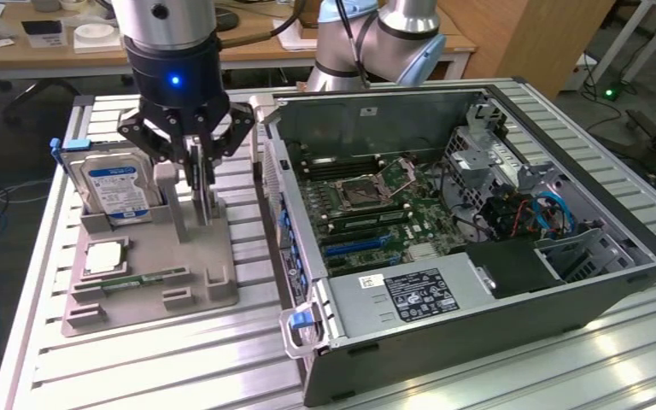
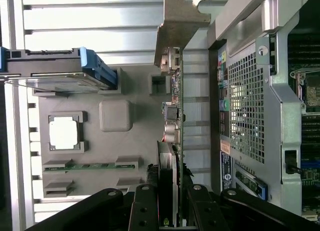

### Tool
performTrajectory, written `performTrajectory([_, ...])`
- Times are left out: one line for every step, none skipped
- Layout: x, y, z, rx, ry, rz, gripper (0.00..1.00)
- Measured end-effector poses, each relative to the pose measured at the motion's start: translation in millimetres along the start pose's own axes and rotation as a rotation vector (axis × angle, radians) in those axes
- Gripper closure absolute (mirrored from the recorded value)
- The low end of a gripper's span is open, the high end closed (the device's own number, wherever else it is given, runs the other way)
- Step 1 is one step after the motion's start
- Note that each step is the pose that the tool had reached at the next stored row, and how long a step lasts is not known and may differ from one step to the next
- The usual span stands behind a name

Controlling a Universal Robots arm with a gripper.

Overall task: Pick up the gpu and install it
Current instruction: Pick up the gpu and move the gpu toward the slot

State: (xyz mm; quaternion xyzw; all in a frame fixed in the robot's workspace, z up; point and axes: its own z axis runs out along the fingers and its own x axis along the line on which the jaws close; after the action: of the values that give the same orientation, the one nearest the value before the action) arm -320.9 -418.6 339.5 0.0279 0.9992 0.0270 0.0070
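One gripper [image 1: 199, 181], one gpu [image 1: 202, 209] — the fingers [image 2: 144, 211] pinch the card on both faces as it stands upright on edge at the grey holder [image 1: 185, 252]. It stands between one hard drive [image 1: 117, 188] and one open computer case [image 1: 465, 231], with one processor [image 1: 102, 256] lying flat and one memory stick [image 1: 146, 279] standing on its long edge on the holder. The wrist view catches the card edge-on with its silvery bracket [image 2: 172, 26] — from the exterior view I cannot tell whether its lower edge sits in the slot.

A parts tray [image 1: 191, 256] is placed at the exterior view's left, beside the computer case [image 1: 477, 350]; on it, the hard drive [image 1: 117, 188] is stood leftmost, the gpu [image 1: 202, 209] seemingly upright alongside.
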Motion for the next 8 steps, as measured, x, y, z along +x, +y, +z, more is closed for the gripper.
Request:
performTrajectory([0.0, 0.0, -0.5, 0.0000, 0.0000, 0.000, 0.73])
performTrajectory([0.0, 0.1, -0.9, 0.0000, 0.0001, 0.000, 0.73])
performTrajectory([0.0, 0.1, -1.3, 0.0000, 0.0000, 0.000, 0.73])
performTrajectory([0.0, 0.1, -1.7, 0.0000, 0.0000, 0.000, 0.73])
performTrajectory([0.0, 0.1, -2.2, 0.0001, 0.0001, 0.000, 0.73])
performTrajectory([0.0, 0.1, -2.6, 0.0000, 0.0001, 0.000, 0.73])
performTrajectory([0.0, 0.2, -3.0, 0.0000, 0.0000, 0.000, 0.73])
performTrajectory([0.0, 0.2, -3.4, 0.0000, 0.0001, 0.000, 0.73])
